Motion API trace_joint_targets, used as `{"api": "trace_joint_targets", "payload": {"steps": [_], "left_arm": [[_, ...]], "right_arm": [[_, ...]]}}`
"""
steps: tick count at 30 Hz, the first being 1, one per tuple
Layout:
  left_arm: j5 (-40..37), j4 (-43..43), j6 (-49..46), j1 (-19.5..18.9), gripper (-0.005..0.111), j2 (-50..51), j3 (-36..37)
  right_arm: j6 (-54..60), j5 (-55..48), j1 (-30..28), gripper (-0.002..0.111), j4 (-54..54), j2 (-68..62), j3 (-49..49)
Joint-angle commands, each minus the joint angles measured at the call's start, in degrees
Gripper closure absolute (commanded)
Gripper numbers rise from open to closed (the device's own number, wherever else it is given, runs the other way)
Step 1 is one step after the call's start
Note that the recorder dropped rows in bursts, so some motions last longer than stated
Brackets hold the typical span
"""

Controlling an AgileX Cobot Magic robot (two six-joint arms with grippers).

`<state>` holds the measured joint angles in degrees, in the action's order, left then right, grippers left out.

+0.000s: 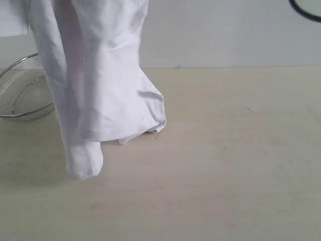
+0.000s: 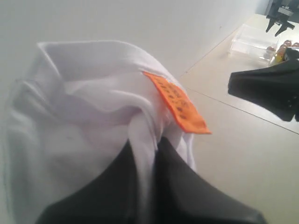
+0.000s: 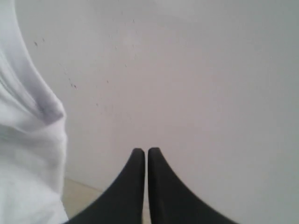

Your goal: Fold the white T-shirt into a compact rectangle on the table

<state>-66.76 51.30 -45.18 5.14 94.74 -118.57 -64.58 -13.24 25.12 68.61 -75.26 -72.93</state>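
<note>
While the white T-shirt is hanging down from the top edge at 11 o'clock in the exterior view, the wire-mesh basket is sitting at 9 o'clock on the table. The cloth is covering the basket's right rim; can't tell if they're touching. A black cable is looping in at 1 o'clock, well apart from the shirt.

In the left wrist view, the left gripper is pinching a white fold between closed jaws, just beside the orange neck tag. A clear box is sitting on the table farther off. A black pointed part is poking in near it; can't tell what it belongs to.

The right gripper is showing its jaws pressed together with nothing between them. It's pointing at the pale wall, with shirt cloth just beside it.

The shirt is bunching into one long vertical drape, with only plain white showing. A wide hem is appearing to rest on the table near centre-left. A narrower rolled tail is dangling lowest at 7 o'clock; can't tell if it's touching the table.
</note>
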Motion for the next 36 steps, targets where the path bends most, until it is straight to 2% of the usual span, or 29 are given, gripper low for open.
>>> {"api": "trace_joint_targets", "payload": {"steps": [1, 12, 20, 25, 30, 36], "left_arm": [[0.75, -1.63, -1.6, 0.1, 0.102, 0.39, 0.24], [1.29, -3.19, -4.1, 0.1, 0.102, 4.86, 0.82], [1.96, -0.47, -6.76, 0.2, 0.102, 9.13, 0.93], [1.8, -0.1, -7.67, 0.2, 0.102, 12.19, 1.05], [0.42, 0.25, -8.74, 0.29, 0.102, 12.67, 1.32], [0.67, 0.25, -8.89, 0.29, 0.102, 12.67, 1.32]], "right_arm": [[2.95, -2.66, -0.33, 0.108, -1.51, -3.41, 0.29], [3.69, -5.84, -1.44, 0.108, -3.09, -9.04, 0.46], [3.91, 1.9, -5.58, 0.108, -9.76, -9.38, 7.84], [0.17, 13.8, -9.03, 0.108, -9.76, -9.48, 14.93], [-1.08, 26.39, -14.96, 0.108, -9.89, -12.86, 20.18], [-2.42, 52.69, -23.46, 0.108, -9.26, -19.94, 21.92]]}}
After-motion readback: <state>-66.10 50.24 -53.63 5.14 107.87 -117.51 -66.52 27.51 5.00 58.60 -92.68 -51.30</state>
